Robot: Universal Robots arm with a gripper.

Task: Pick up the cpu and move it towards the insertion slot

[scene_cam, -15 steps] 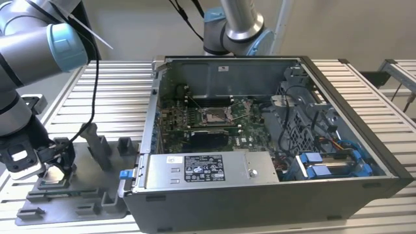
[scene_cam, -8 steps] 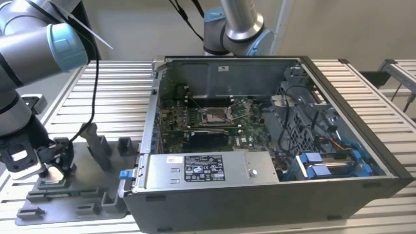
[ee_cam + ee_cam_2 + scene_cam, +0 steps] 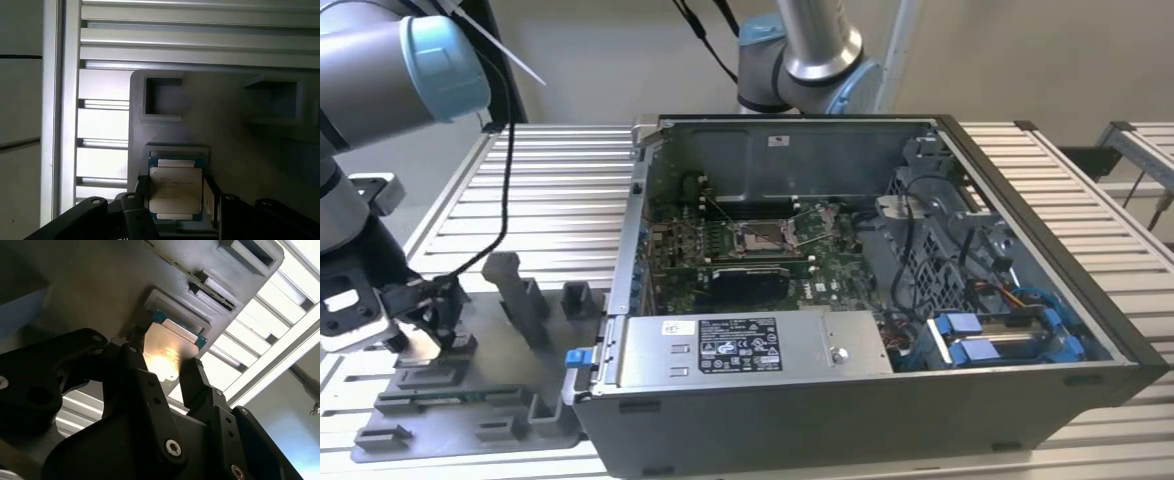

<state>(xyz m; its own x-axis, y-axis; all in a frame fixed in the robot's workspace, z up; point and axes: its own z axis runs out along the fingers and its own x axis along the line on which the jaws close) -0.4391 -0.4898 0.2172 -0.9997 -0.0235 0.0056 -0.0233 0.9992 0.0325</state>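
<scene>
One slatted metal table [image 3: 560,190] carries the whole scene, its bare slats running clear on the exterior view's left and right of a single open computer case [image 3: 854,420]. The case has no cover on top, and four walls rim the board inside. One grey robot arm [image 3: 374,70] bends down at the exterior view's left edge, a black cable [image 3: 507,200] hanging beside it. Below it lies one grey plastic tray [image 3: 467,410], just beside the case's outer wall, with two upright posts [image 3: 520,290] standing between arm and case.

The gripper [image 3: 420,325] is low over the tray's far side from the case. In the second wrist view its two dark fingers [image 3: 195,380] are drawn in narrow, one against each of two opposite edges of the cpu [image 3: 170,352]. The one cpu [image 3: 176,192] is held lifted out of its framed tray recess, silver face up. Two empty square recesses [image 3: 162,97] show farther along the tray in the first wrist view.

The one insertion slot [image 3: 761,237] lies on the board inside the case, well apart from the gripper, with the case wall between them.
</scene>
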